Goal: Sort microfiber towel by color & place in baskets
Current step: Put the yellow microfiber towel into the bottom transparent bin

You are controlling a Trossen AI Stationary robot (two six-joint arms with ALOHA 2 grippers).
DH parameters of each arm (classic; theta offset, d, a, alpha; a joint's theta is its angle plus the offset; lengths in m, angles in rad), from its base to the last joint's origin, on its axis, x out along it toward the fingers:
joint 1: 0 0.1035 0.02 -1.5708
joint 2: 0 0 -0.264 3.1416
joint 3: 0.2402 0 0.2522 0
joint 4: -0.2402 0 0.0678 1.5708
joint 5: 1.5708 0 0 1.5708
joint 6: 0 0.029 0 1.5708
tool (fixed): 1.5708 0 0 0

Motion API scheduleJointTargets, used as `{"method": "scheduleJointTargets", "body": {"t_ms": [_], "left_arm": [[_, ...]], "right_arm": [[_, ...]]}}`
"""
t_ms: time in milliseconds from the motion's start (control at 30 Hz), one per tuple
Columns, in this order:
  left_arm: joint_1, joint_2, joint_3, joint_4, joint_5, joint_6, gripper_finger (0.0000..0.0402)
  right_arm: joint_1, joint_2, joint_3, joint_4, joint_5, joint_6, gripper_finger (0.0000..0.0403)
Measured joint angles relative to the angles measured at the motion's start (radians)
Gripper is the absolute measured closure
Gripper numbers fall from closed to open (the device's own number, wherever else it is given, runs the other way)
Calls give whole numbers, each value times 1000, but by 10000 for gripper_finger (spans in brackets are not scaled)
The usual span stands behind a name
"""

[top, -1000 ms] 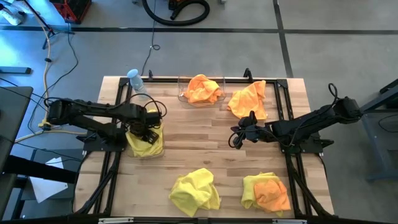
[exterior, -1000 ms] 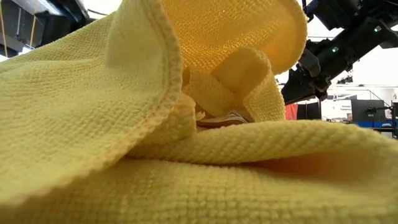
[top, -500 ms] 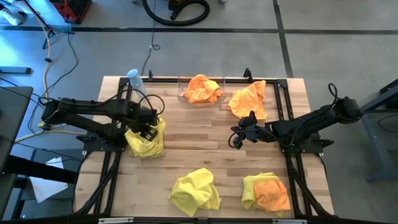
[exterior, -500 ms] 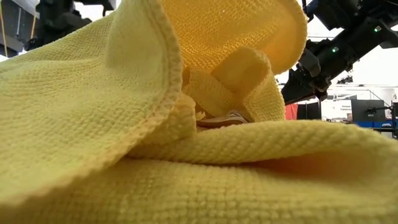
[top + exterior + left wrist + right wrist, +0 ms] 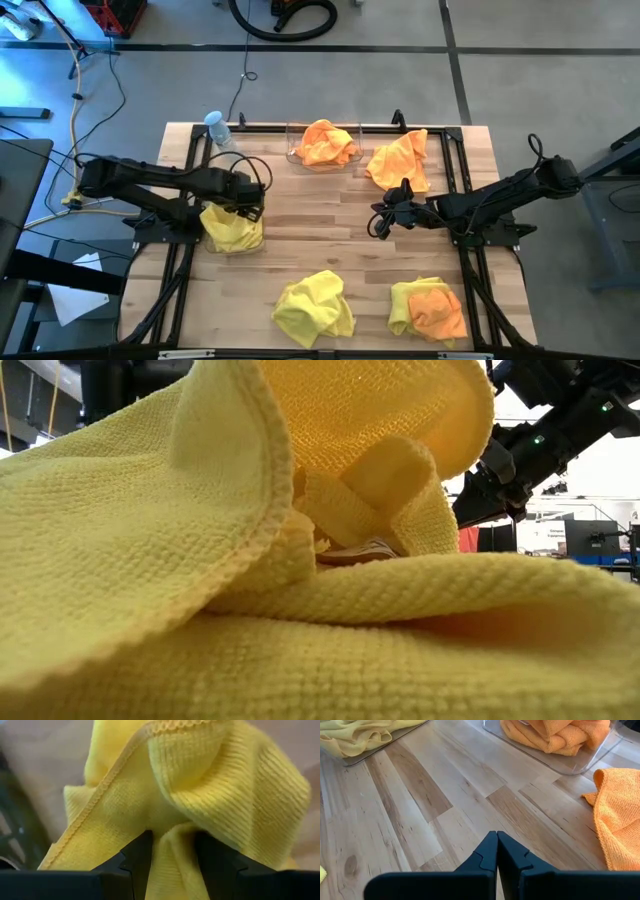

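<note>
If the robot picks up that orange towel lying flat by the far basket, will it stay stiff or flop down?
Probably flop. The orange towel lies rumpled with soft folds, so it likely droops from wherever it is pinched. The yellow towel in the left end effector bunches and drapes the same way. Its fuzzy weave looks grippy, so it is unlikely to slip.

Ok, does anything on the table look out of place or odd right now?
Yes. At the near right of the table, an orange towel lies on top of a yellow towel, so the colours are mixed there. A water bottle lies at the far left corner.
</note>
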Motion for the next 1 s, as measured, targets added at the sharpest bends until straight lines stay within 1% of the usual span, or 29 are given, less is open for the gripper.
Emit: {"method": "scheduleJointTargets", "body": {"t_ms": [200, 333, 533, 733, 833, 1000], "left_arm": [[13, 36, -70, 59, 38, -15, 259], [13, 42, -92, 75, 63, 23, 259], [0, 33, -93, 77, 63, 187, 259], [-35, 33, -93, 78, 65, 228, 259], [-64, 33, -75, 73, 73, 241, 259], [-104, 11, 25, 25, 59, 215, 259]], "right_arm": [[0, 0, 0, 0, 0, 0, 403], [0, 0, 0, 0, 0, 1, 403], [0, 0, 0, 0, -1, 1, 403], [0, 0, 0, 0, 0, 1, 403], [0, 0, 0, 0, -1, 1, 403], [0, 0, 0, 0, 0, 1, 403]]}}
